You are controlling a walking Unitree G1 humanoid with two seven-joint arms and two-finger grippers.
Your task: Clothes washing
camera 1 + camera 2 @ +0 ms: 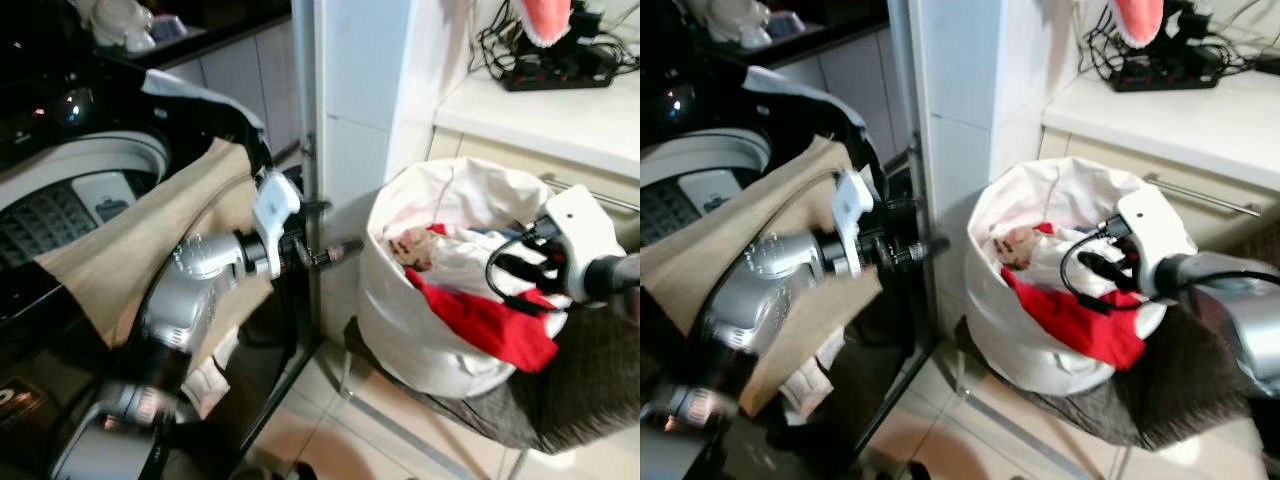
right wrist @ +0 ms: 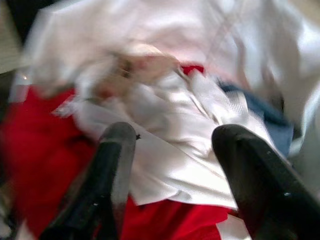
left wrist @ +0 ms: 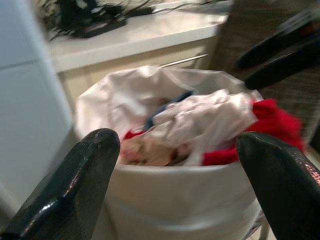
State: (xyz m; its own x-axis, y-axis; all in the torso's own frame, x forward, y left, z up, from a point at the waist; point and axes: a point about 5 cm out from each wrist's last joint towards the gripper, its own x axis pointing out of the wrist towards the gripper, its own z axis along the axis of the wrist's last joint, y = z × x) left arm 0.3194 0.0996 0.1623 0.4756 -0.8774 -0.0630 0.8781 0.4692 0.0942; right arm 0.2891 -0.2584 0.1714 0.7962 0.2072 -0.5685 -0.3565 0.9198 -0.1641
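Two head-camera views give me the same scene: a white laundry bag point(image 1: 440, 310) stuffed with clothes sits on a grey-brown cushioned seat point(image 1: 570, 390), pressed between a white wall corner point(image 1: 360, 120) on my left and the cabinet front under a white counter point(image 1: 560, 110) behind it. A red garment point(image 1: 490, 325) hangs over the bag's near rim, with white and patterned pieces heaped above it. Left of the wall corner stands the washing machine point(image 1: 70, 190), a tan cloth point(image 1: 110, 250) draped across its top edge and down its dark front. The free room I have is the strip of tiled floor point(image 1: 330, 430) between machine and seat. My left arm is bent across the tan cloth, its left gripper point(image 1: 335, 253) pointing sideways toward the bag, close beside the wall corner. My right arm reaches in from the right, its right gripper point(image 1: 1102, 268) over the bag's mouth, just above the red garment. In the left wrist view, the fingers point(image 3: 75, 185) stand wide apart with nothing between them, framing the bag from the side. In the right wrist view, which is blurred, the fingers point(image 2: 112, 175) are spread over a crumpled white garment point(image 2: 170, 145), holding nothing; I cannot tell whether the tips touch the cloth.
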